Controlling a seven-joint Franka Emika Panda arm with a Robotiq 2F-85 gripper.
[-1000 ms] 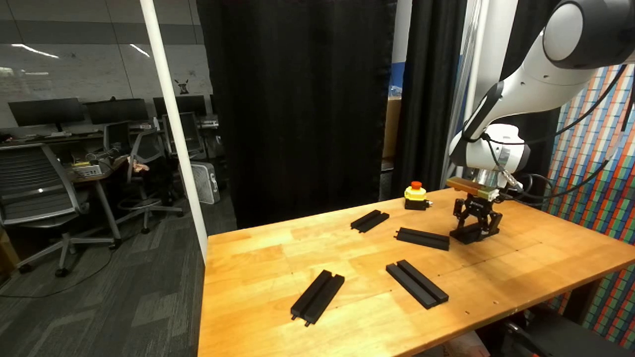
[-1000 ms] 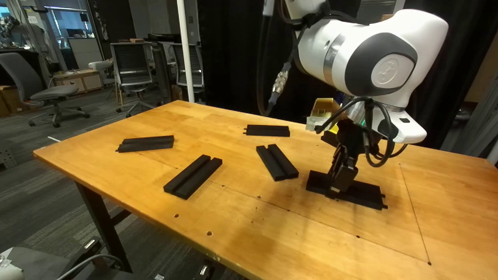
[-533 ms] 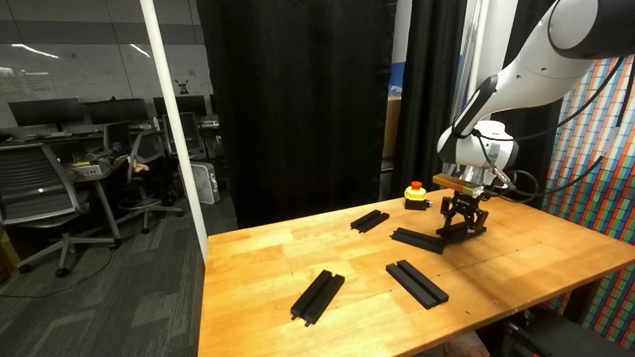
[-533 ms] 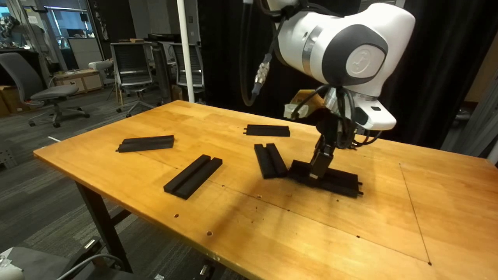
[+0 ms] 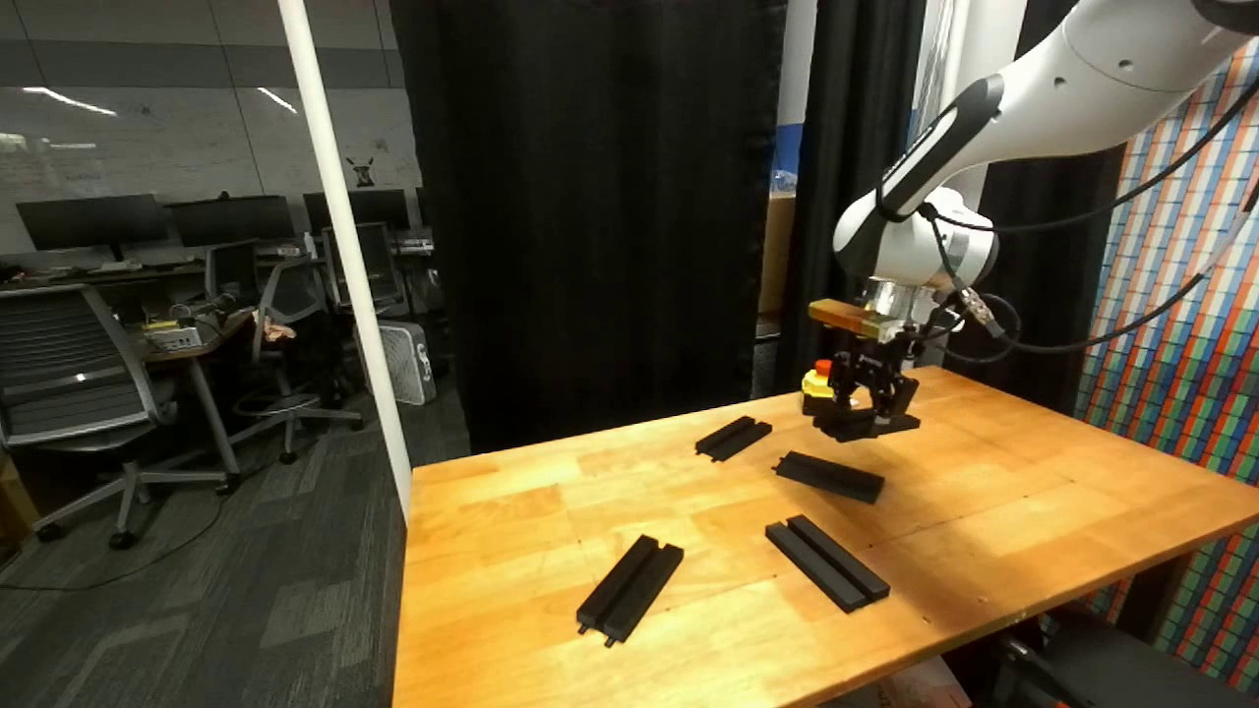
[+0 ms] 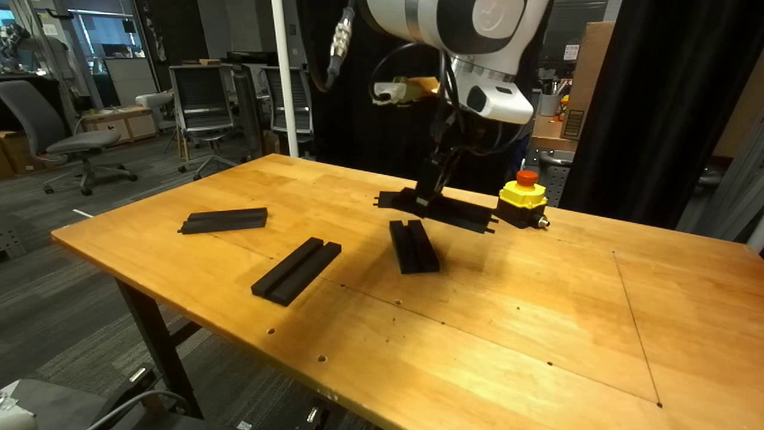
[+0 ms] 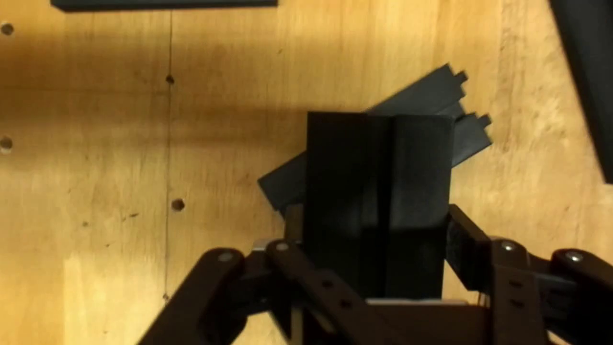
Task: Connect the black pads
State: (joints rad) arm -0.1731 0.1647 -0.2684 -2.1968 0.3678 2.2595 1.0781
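My gripper [image 7: 376,235] is shut on a black pad [image 7: 421,167], its fingers along the long sides. In both exterior views this held pad [image 6: 462,214] hangs clear of the table, with two small pegs at one end. Below it in the wrist view lies a second black pad [image 7: 421,96], crossing at an angle and partly covered. An exterior view shows that lower pad [image 5: 831,477] flat on the wood. Three more pads lie apart: a far pad [image 5: 733,439], a front pad [image 5: 629,590] and a grooved pad [image 5: 826,562]. The held pad partly hides the far pad [image 6: 391,200].
A red-and-yellow button on a black base [image 6: 522,200] stands at the table's back edge, close to the held pad; my gripper partly covers it in an exterior view. The wooden table [image 6: 537,334] has small holes. A black curtain [image 5: 590,216] hangs behind it.
My gripper has lifted the held pad off the table and carried it towards the far edge. The pad nearby was nudged and turned slightly when the held pad came against it.
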